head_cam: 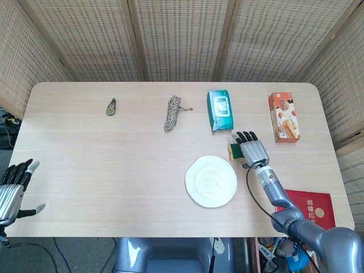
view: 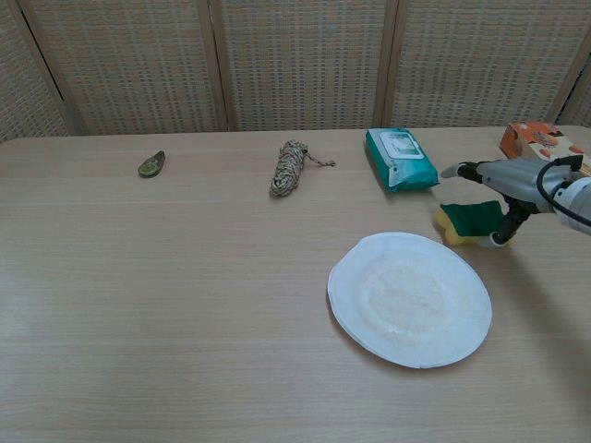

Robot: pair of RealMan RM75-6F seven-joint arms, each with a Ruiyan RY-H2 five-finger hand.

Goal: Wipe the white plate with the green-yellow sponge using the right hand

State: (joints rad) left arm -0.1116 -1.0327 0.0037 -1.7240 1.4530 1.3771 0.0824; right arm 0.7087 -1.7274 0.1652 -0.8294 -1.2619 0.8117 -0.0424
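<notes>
only from the chest: right hand spread flat over the green-yellow sponge, beside the white plate

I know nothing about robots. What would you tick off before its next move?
1. Green-yellow sponge lies on the wooden table, beside the round white plate: ok.
2. Right hand over the sponge, fingers spread: ok.
3. Fingers fully free of the sponge: cannot tell.
4. Nothing lying on the plate: ok.
5. Teal wipes packet apart from the sponge: ok.
6. Left hand open, far from the plate: ok.
</notes>
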